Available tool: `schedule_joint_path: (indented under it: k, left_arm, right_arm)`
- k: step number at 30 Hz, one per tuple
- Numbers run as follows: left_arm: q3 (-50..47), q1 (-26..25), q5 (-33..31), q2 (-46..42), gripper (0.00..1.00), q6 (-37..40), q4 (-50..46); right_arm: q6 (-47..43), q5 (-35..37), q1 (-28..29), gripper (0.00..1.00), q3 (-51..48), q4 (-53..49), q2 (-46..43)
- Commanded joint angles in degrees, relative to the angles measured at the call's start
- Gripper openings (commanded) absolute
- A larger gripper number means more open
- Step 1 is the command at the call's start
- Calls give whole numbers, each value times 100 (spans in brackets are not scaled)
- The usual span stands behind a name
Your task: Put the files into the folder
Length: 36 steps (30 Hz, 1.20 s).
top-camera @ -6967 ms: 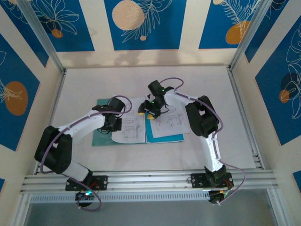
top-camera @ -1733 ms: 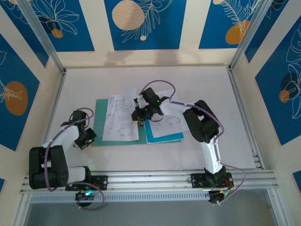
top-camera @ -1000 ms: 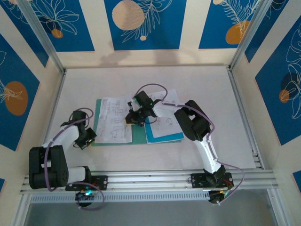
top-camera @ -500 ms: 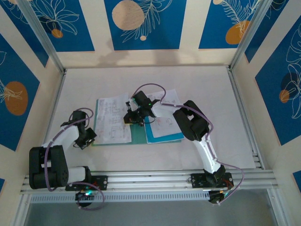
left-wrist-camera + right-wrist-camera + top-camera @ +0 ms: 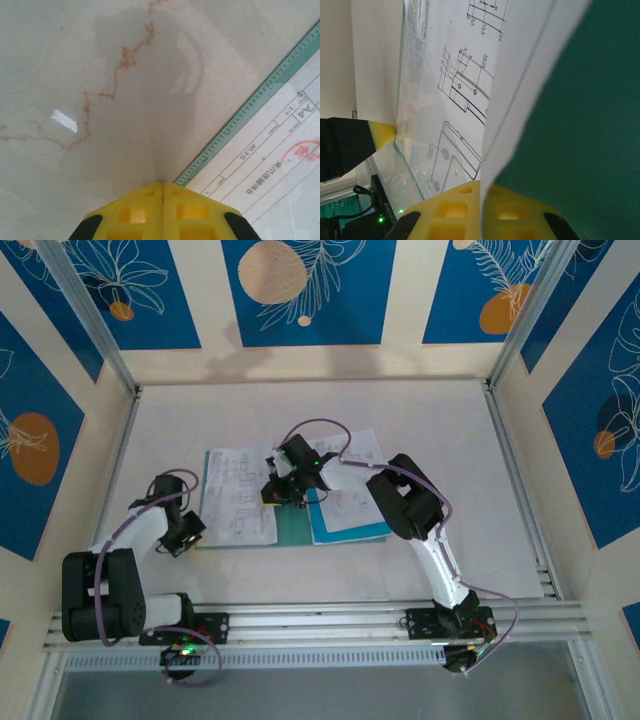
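Top external view: the folder (image 5: 295, 525) lies open and flat on the table (image 5: 330, 410). White files (image 5: 240, 495) printed with line drawings cover the folder's left half. More white files (image 5: 355, 502) lie on the folder's right half, on top of a light-blue sheet (image 5: 350, 536) whose edge shows along the folder's near side.

Right gripper (image 5: 272, 492): positioned over the middle of the folder, at the inner edge of the left-half files. In the right wrist view, the jaws of the right gripper (image 5: 480, 186) are closed, with the edge of a white sheet (image 5: 530, 85) pinched in the seam between them. The sheet rises away from the fingers, and bare green folder (image 5: 580, 150) shows beside it. Further printed drawings (image 5: 460, 75) lie beyond the sheet.

Left gripper (image 5: 186, 533): positioned just outside the folder's left edge, low over the table. In the left wrist view, the jaws of the left gripper (image 5: 162, 187) are pressed together with nothing between them. The fingertips sit right at the folder's green border (image 5: 240, 120). A printed page (image 5: 270, 160) marked "A4" lies inside that border.
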Motion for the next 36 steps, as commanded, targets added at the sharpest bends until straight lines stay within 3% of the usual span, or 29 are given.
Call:
schedule_joint_path:
  k: [1,34,36]
  left_arm:
    - [-150,66,183,31,0,-17,57]
    - [-89,67,245,-28,0,9,18]
    - [-80,66,220,-57,0,10,-12]
  right_arm:
    - [57,-71,53,0,-50,7,86]
    - [65,94,132,0,306,-472,297]
    - [87,152,133,13,294,-537,250]
